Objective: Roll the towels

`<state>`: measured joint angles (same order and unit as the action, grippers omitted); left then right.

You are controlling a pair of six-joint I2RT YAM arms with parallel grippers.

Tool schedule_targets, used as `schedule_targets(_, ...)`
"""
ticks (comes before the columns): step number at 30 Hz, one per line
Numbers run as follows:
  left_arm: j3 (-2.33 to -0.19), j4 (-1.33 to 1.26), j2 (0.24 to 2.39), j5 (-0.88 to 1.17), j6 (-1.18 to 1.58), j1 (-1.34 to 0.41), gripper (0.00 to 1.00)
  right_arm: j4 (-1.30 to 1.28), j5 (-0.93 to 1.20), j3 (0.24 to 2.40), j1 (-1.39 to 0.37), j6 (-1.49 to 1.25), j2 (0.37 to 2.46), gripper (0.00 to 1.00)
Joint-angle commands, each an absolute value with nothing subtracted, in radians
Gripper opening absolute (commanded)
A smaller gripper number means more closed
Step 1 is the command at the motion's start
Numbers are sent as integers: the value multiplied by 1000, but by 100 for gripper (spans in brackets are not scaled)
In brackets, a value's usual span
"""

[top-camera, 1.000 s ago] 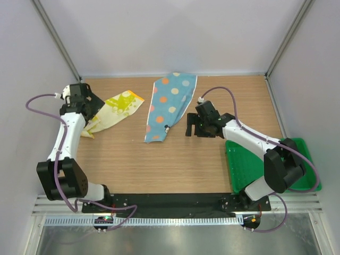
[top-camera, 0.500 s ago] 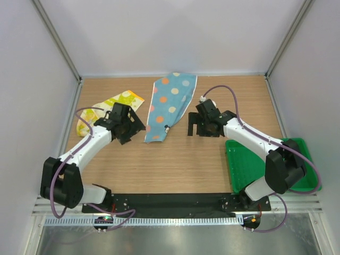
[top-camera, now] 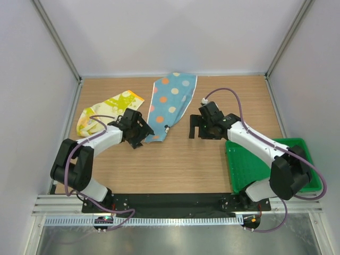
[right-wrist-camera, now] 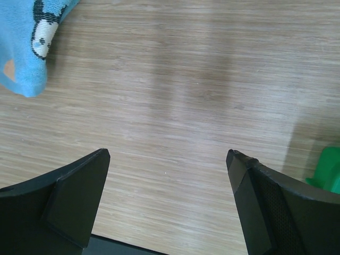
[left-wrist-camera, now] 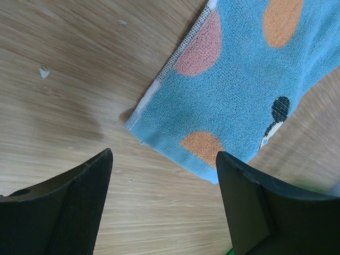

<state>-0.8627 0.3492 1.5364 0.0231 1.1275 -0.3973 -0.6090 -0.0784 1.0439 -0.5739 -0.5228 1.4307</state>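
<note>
Wrist views resolve a possibly mouse-shaped emblem on blue towel.

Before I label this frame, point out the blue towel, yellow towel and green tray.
blue towel [top-camera: 171,103], top view, centre of cloth.
yellow towel [top-camera: 111,108], top view, middle of cloth.
green tray [top-camera: 243,169], top view, bare floor, left part.

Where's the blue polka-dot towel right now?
In the top view the blue towel lies flat at the far middle of the table, right of the yellow towel. The open left gripper is at its near corner, the right gripper just to its right.
</note>
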Motion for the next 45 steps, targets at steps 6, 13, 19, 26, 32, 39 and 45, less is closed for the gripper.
schedule_targets(6,-868,247,1589,31,1178,-422,63,-574,-54,1042,-578,-500,1402,100)
schedule_targets(13,-879,247,1597,5,1174,-428,14,-529,-31,1068,-578,-500,1459,100)
schedule_targets(19,-939,333,1536,-72,1123,-419,0,-506,-20,1149,-578,-499,1552,100)
schedule_targets(26,-960,419,1418,-127,1049,-324,0,-525,-41,1330,-568,-485,1707,100)
schedule_targets(32,-916,413,1400,-17,1017,-273,28,-569,-51,1472,-542,-483,1837,100)
schedule_targets(39,-838,287,1471,26,1123,-399,68,-566,-40,1460,-522,-497,1858,99)
schedule_targets(45,-834,241,1558,41,1146,-400,67,-571,-51,1419,-506,-477,1833,100)
